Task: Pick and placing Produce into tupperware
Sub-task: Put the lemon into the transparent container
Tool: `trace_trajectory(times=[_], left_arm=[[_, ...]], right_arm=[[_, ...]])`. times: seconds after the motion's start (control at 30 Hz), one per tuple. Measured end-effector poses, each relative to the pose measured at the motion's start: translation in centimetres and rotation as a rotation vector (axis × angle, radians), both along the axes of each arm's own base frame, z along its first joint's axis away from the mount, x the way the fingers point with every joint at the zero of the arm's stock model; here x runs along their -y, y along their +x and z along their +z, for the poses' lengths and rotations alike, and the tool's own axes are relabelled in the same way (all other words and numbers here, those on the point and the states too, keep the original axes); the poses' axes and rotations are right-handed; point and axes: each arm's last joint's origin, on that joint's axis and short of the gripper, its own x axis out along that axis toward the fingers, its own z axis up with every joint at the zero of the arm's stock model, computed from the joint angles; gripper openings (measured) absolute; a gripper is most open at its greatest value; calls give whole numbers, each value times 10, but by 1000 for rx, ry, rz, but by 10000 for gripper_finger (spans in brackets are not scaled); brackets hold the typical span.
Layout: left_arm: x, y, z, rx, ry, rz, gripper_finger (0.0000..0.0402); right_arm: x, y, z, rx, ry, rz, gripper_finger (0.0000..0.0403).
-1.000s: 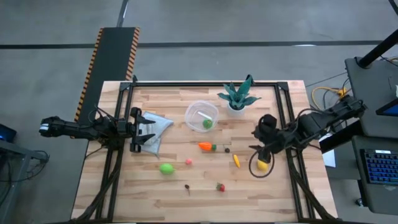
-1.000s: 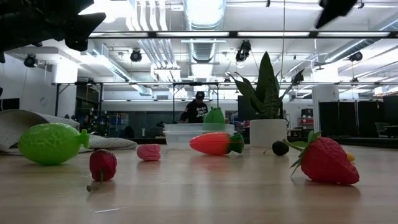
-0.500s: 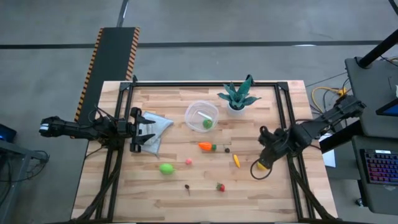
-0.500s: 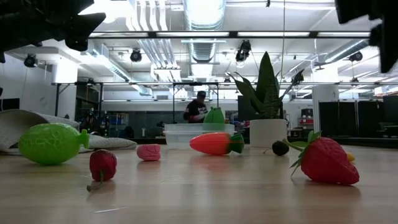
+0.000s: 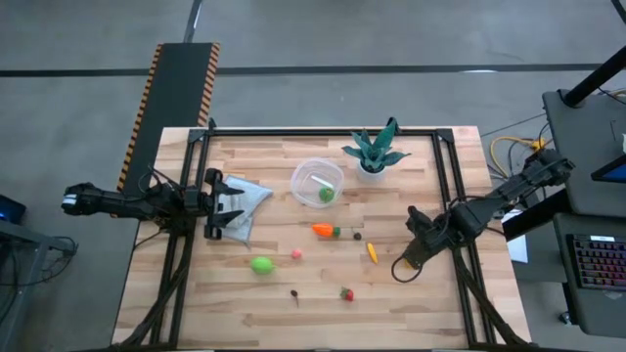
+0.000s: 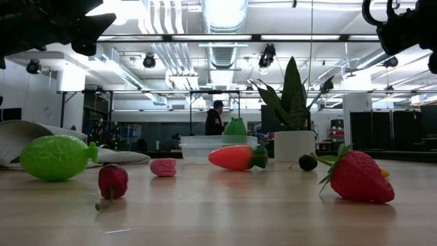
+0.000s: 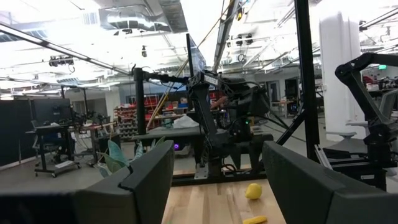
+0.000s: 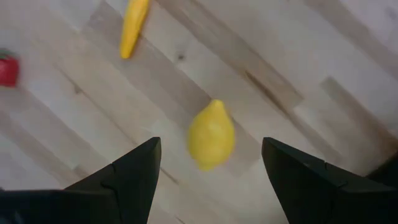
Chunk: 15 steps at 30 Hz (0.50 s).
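My right gripper [image 5: 414, 250] [image 8: 210, 143] hangs open above the yellow lemon [image 8: 211, 135], which lies on the table and shows between its two fingers in the right wrist view. The gripper hides the lemon in the high view. A yellow elongated piece [image 5: 372, 251] lies just left of it, and the red strawberry [image 5: 346, 293] nearer the near edge. The clear round bowl [image 5: 318, 182] holds a green piece. The carrot [image 5: 324, 231], lime [image 5: 261, 264] and a pink bit [image 5: 296, 254] lie mid-table. My left gripper [image 5: 230, 205] waits open at the table's left edge.
A teal spiky plant in a white pot [image 5: 374, 154] stands right of the bowl, toward the far edge. A pale blue-grey cloth [image 5: 246, 200] lies under my left gripper. Small dark bits [image 5: 357, 235] [image 5: 294, 292] lie on the wood. A black frame runs along the table's left, right and far edges.
My right gripper has moved toward the near edge and down, ending over the lemon, which it now covers in the high view. In the low view it has come farther into the top right of the picture. Nothing on the table has moved.
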Motion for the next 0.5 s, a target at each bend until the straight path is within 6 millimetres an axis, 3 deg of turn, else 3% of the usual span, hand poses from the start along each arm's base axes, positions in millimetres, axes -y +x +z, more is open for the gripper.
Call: trace_trajectory(times=[0.23, 0.5], left_arm=[[0, 0, 0, -2, 0, 0, 231], [0, 0, 0, -3, 0, 0, 231]], right_arm=[[-9, 1, -11, -36, -20, 25, 270], [-19, 13, -38, -180, -82, 42, 270]])
